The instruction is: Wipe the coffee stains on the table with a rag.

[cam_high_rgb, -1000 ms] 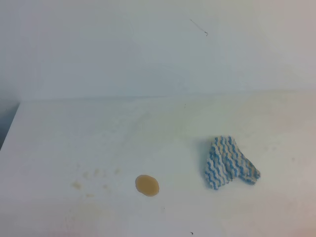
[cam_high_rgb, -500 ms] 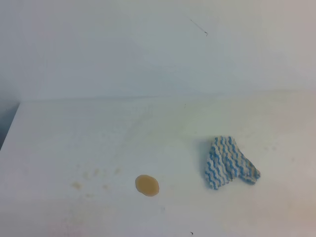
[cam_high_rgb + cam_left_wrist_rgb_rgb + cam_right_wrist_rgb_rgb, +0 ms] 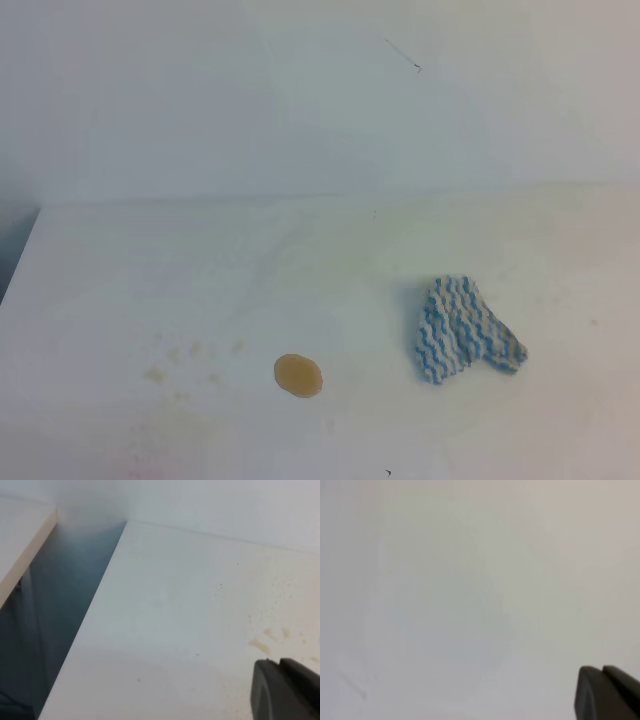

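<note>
Rag and stain apart on table, nothing gripped.
Rag [image 3: 466, 328] toward table [image 3: 120, 270] right edge, coffee stain [image 3: 298, 375] near front edge; left gripper [image 3: 280, 664] and right gripper [image 3: 603, 670] closed, empty.

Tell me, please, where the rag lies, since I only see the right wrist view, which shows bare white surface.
Observer: In the exterior high view the rag lies crumpled on the table, right of the coffee stain and apart from it.
Operator: Is either arm near it?
Observer: No arm shows in that view; nothing touches the rag.
Operator: And the left gripper?
Observer: The left wrist view shows the left gripper, jaws together, near faint yellowish specks.
</note>
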Robot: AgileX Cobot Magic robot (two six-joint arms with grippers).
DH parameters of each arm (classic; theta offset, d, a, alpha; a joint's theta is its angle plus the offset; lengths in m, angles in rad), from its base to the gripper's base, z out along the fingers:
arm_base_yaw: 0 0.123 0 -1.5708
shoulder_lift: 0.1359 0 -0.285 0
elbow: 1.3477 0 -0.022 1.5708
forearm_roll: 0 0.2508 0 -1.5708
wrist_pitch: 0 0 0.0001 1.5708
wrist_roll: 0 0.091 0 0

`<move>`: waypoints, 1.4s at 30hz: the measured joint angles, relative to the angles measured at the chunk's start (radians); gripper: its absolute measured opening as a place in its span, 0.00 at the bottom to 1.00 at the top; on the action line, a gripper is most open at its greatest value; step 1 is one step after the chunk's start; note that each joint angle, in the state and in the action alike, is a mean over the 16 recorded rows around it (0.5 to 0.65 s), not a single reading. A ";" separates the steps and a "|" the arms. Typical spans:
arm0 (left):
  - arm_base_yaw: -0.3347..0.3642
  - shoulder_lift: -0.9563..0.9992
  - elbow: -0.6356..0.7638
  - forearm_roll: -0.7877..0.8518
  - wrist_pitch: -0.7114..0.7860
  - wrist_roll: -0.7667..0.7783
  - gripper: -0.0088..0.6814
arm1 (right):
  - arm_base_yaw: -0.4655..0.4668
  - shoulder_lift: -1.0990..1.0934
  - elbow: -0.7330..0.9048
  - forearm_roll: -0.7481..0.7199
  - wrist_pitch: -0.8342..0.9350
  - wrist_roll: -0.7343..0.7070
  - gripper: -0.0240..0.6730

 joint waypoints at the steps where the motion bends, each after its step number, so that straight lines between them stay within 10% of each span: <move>1: 0.000 0.000 0.000 0.000 0.000 0.000 0.01 | 0.000 0.000 0.000 0.003 -0.041 -0.002 0.03; 29: 0.000 0.000 0.000 0.000 0.000 0.000 0.01 | 0.000 0.149 -0.134 0.147 -0.349 -0.175 0.03; 42: 0.000 0.000 0.000 0.000 -0.001 0.000 0.01 | 0.000 0.612 -0.360 0.090 -0.085 -0.093 0.03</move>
